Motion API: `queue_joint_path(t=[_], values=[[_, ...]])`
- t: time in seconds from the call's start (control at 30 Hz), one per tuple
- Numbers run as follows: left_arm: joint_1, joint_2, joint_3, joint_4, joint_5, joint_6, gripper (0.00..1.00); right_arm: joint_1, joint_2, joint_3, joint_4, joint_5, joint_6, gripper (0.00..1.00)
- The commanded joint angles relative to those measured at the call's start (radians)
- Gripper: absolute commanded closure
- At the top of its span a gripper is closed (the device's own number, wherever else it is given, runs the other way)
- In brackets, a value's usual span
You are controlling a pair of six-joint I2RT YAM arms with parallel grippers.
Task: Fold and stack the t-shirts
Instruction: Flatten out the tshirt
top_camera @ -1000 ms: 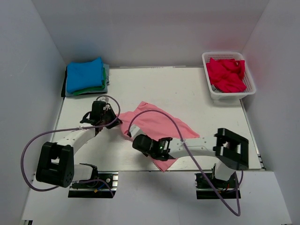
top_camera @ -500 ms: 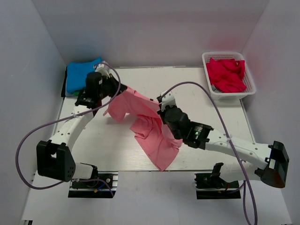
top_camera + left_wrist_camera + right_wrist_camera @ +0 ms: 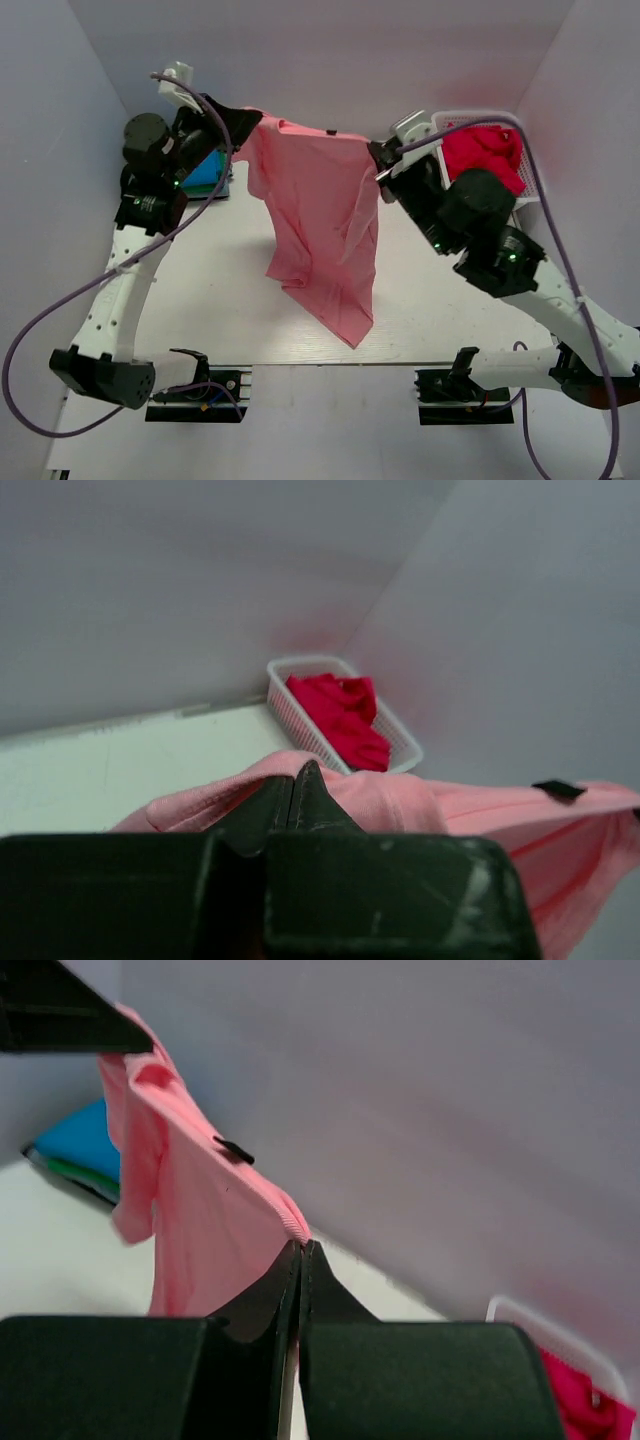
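The salmon pink t-shirt (image 3: 325, 220) hangs in the air above the table, stretched between both grippers. My left gripper (image 3: 252, 118) is shut on its upper left edge; the pinched cloth shows in the left wrist view (image 3: 380, 800). My right gripper (image 3: 376, 158) is shut on its upper right edge, and the shirt (image 3: 200, 1220) hangs from the shut jaws in the right wrist view. The shirt's lower hem droops toward the table near the front. A folded blue t-shirt (image 3: 205, 170) lies on a green one at the back left, mostly hidden by my left arm. A crimson red t-shirt (image 3: 485, 150) lies crumpled in the basket.
A white lattice basket (image 3: 528, 160) stands at the back right, also seen in the left wrist view (image 3: 300, 720). White walls close in the table at the back and both sides. The table's front edge (image 3: 330, 362) lies just below the hanging hem.
Both arms have risen and moved apart, lifting the pink t-shirt off the table until it hangs spread between the two grippers.
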State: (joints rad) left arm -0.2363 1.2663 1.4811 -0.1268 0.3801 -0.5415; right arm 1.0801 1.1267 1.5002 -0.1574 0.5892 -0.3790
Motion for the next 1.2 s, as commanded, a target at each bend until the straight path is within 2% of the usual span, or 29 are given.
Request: queue_joint_path(t=[0.0, 0.23, 0.3, 0.47, 0.63, 0.87, 0.97, 1.03, 1.1, 1.17], values=[[0.002, -0.100, 0.085, -0.003, 0.026, 0.041, 1.00, 0.000, 0.011, 0.204, -0.112, -0.138, -0.092, 1.00], [0.002, -0.151, 0.264, -0.060, 0.101, 0.054, 1.00, 0.001, -0.001, 0.428, -0.254, -0.409, -0.130, 1.00], [0.002, -0.151, 0.336, -0.092, 0.144, 0.054, 1.00, -0.002, -0.030, 0.448, -0.255, -0.486, -0.132, 1.00], [0.002, -0.177, 0.401, -0.082, 0.236, 0.005, 1.00, 0.000, -0.093, 0.465, -0.260, -0.721, -0.149, 1.00], [0.015, -0.231, 0.439, -0.070, 0.247, -0.021, 1.00, -0.002, -0.084, 0.511, -0.271, -0.801, -0.136, 1.00], [0.025, -0.229, 0.502, -0.092, 0.247, -0.041, 1.00, -0.002, -0.076, 0.522, -0.209, -0.815, -0.120, 1.00], [0.025, -0.219, 0.512, -0.112, 0.238, -0.041, 1.00, -0.003, -0.055, 0.519, -0.170, -0.775, -0.127, 1.00], [0.025, -0.209, 0.501, -0.112, 0.238, -0.041, 1.00, 0.001, -0.018, 0.511, -0.136, -0.671, -0.146, 1.00], [0.025, -0.199, 0.455, -0.094, 0.238, -0.028, 1.00, -0.002, 0.010, 0.459, -0.067, -0.495, -0.181, 1.00], [0.025, -0.199, 0.366, -0.073, 0.209, -0.017, 1.00, -0.002, 0.045, 0.377, 0.060, -0.371, -0.245, 1.00]])
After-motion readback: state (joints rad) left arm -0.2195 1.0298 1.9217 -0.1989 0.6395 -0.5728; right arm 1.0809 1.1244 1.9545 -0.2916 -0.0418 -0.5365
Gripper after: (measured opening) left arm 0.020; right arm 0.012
